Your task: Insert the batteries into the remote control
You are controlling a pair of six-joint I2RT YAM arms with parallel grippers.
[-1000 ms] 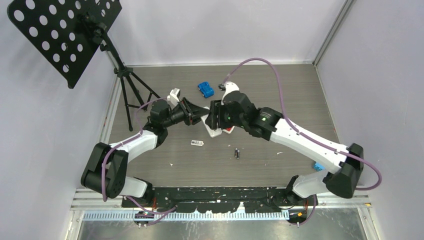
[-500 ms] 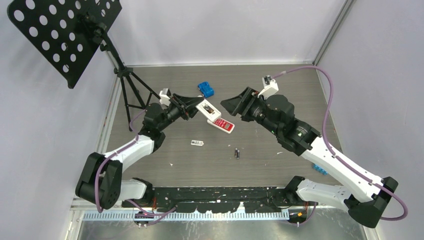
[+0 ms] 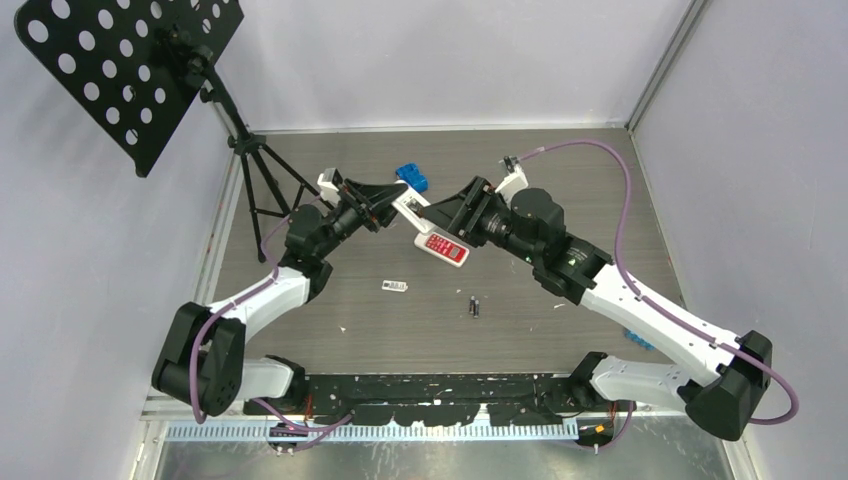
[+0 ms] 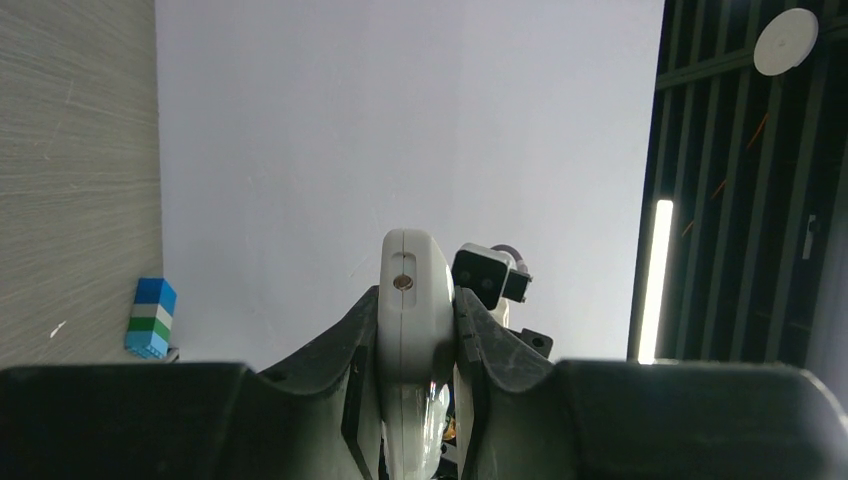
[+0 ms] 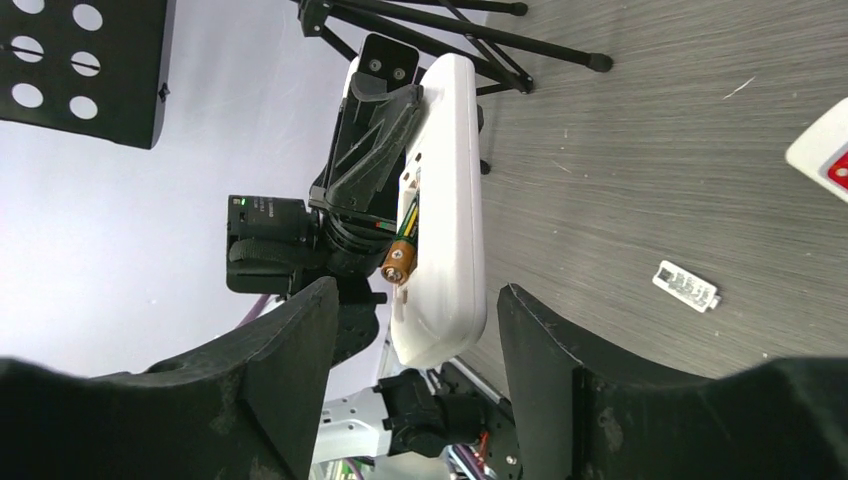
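Observation:
My left gripper [image 3: 385,207] is shut on a white remote [image 3: 408,205] and holds it up above the table. In the left wrist view the remote [image 4: 412,320] stands edge-on between the jaws of my left gripper [image 4: 415,345]. My right gripper [image 3: 452,212] is open, close to the remote's free end. In the right wrist view my right gripper [image 5: 415,300] has its jaws on either side of the remote [image 5: 445,200], not touching. A copper-ended battery [image 5: 397,262] sticks out of its open back. Two batteries [image 3: 474,305] lie on the table. A second remote with red keys [image 3: 443,247] lies below.
A small white labelled cover [image 3: 395,286] lies on the table, also in the right wrist view [image 5: 686,285]. A blue toy car [image 3: 411,178] sits behind. A music stand tripod [image 3: 258,175] stands at the back left. A blue block [image 3: 640,340] lies at the right.
My right gripper left the remote, swung away to the right, then came back open around its end. My left gripper lifted the white remote up and back.

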